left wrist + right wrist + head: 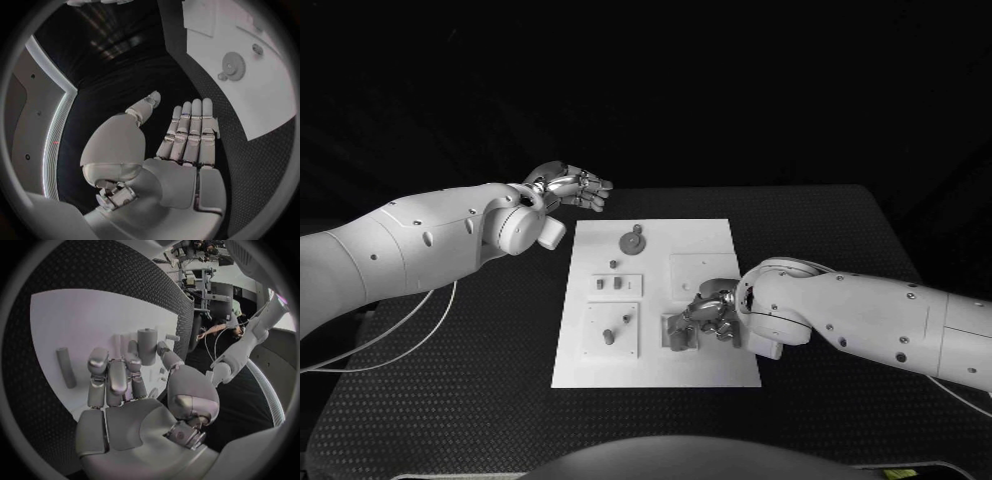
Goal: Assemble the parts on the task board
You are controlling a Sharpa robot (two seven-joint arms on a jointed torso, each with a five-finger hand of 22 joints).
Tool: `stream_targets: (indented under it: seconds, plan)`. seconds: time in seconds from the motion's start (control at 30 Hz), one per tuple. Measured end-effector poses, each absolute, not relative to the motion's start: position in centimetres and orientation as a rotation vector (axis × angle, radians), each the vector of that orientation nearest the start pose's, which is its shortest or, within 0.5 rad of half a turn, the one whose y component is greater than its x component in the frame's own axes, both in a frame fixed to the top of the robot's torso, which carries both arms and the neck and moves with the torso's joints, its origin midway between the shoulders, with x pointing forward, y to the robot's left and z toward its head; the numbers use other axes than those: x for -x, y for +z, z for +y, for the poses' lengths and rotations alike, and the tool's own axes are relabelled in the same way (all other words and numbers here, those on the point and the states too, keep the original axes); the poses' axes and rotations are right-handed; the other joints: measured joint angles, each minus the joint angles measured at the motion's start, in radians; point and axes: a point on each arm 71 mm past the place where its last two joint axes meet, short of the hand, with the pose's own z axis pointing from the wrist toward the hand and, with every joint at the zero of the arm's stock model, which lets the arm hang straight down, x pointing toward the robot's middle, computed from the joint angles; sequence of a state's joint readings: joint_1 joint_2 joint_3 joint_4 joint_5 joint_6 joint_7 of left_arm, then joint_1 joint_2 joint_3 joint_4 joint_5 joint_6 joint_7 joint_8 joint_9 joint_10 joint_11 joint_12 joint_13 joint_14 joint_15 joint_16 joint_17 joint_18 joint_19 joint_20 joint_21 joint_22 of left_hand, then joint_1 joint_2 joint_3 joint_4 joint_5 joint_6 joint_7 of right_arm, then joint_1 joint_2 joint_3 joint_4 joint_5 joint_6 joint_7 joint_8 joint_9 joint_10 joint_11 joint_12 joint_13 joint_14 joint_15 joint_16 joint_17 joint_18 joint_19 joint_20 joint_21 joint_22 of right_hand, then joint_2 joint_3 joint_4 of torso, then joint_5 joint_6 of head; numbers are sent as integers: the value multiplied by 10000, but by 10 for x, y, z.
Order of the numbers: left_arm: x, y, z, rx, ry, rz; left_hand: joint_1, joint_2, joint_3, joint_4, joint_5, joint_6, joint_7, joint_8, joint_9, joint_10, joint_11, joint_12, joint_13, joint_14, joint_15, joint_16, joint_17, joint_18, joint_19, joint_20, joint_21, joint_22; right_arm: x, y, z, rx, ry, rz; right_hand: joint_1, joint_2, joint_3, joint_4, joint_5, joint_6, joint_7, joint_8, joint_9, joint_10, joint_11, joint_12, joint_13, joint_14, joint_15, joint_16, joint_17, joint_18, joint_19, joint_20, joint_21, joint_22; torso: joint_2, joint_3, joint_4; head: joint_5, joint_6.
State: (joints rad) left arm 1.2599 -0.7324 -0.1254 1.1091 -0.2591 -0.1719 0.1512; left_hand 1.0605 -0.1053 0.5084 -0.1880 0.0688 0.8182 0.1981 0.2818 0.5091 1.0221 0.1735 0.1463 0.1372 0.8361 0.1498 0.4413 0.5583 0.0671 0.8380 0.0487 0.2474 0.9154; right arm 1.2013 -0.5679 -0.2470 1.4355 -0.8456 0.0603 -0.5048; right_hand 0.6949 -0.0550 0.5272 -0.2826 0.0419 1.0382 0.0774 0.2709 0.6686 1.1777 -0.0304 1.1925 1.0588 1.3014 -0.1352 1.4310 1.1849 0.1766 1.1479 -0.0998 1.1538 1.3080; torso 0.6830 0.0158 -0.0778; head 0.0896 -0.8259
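The white task board [711, 245] lies mid-table with small grey parts on it. A gear [633, 241] sits near its far edge, small pegs [609, 284] stand below it, and another part [610, 335] lies at the near left. My right hand [711, 312] is low over the near right of the board [75, 320]. In the right wrist view the hand [125, 385] pinches an upright grey cylinder [147, 346] between thumb and a finger. A second peg [65, 367] stands apart. My left hand [567, 187] hovers off the board's far left corner, fingers straight [190, 130], holding nothing.
The grey cylinder in my right hand is over a shallow tray. The left wrist view has the gear [234, 64] and a small peg [257, 48] on the board [262, 110]. Black table [819, 230] surrounds the board.
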Motion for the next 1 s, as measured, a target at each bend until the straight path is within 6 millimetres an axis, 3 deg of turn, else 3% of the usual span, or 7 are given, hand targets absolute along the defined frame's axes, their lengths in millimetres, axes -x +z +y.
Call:
stream_targets:
  seconds: [0.4, 0.77, 0.9, 1.0]
  plan:
    - [-553, -210, 279, 9757, -11095, 16715, 0, 0, 0, 0, 0, 0, 0, 0, 0, 0, 0, 0, -9, 0, 0, -1, -1, -52, 0, 0, 0, 3, -441, -300, -109, -1799, 5641, 25598, -43, -44, -1, 0, -1, -2, -4, -41, 2, 0, 0, 0, 1, -62, -4, 0, -25, 1, -14, 15, 0, -1, -2, 0, -27, 76, -34]
    - [-553, -210, 279, 9760, -11092, 16718, 0, 0, 0, 0, 0, 0, 0, 0, 1, 0, 0, 0, -8, 0, 0, 0, 9, -58, 0, 0, 0, 8, -442, -299, -108, -1727, 5684, 25407, -178, 8, 19, 53, -1, -5, -23, -37, -1, 0, 0, 0, 1, -63, -3, 12, -47, 1, -15, 17, 0, -2, -5, 6, -13, 93, -35]
    - [-553, -210, 279, 9760, -11092, 16720, 0, 0, 0, 0, 0, 0, 0, 0, 1, 0, 0, 0, -7, 0, 0, 0, 8, -62, 0, 0, 0, 7, -442, -299, -108, -1748, 5679, 25322, -354, -93, 55, 192, -1, 25, -9, -37, -8, 0, 0, -39, 13, -63, -3, 42, -88, 1, -15, 17, -1, -3, -6, 5, -14, 98, -40]
    - [-553, -210, 279, 9762, -11090, 16722, 0, 0, 0, 0, 0, 0, 0, 0, 1, 0, 0, 0, -7, 0, 0, 0, 8, -67, 0, 0, 0, 7, -443, -299, -108, -1742, 5688, 25290, -577, -316, 100, 375, -1, 27, -12, -79, -7, 0, 0, -40, 18, -80, 14, 42, -138, 1, -15, 18, -1, -13, -6, 1, -20, 99, -45]
